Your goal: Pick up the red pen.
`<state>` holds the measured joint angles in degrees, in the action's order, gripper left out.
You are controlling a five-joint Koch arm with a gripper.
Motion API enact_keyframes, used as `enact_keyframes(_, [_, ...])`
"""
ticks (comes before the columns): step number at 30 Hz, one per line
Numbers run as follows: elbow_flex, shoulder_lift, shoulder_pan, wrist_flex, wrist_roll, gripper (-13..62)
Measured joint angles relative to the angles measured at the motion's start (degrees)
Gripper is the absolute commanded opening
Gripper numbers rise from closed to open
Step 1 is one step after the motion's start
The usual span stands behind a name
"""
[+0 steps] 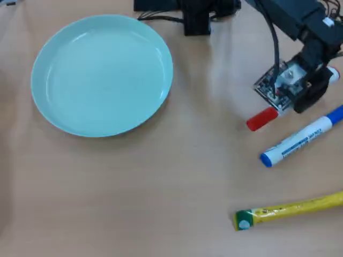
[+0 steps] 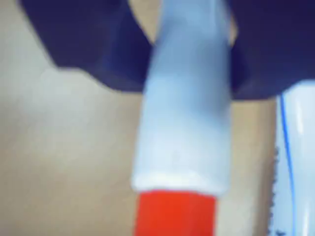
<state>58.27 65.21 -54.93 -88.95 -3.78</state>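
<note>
Right now your gripper (image 2: 189, 83) straddles the white barrel of the red pen (image 2: 183, 147), its jaws pressed against either side. You've gripped it mid-barrel, cap (image 1: 261, 119) protruding, blue-capped marker (image 1: 300, 138) just beside it.

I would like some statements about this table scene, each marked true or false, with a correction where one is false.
1. The tool has its jaws on both sides of the white barrel of the red pen. True.
2. The red pen lies on the light blue plate. False: the plate holds nothing, and the pen is far to its right in the overhead view.
3. The blue-capped marker lies next to the red pen, on the table. True.
4. The yellow tube touches the blue-capped marker. False: bare table separates them.
5. The yellow tube has a green end. True.
</note>
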Motion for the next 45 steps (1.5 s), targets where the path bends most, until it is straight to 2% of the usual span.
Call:
enact_keyframes(21, [0.1, 14.5, -12.3, -1.2, 0.0, -8.1])
enact_keyframes(45, [0.1, 21.2, -22.9, -2.9, 0.5, -8.1])
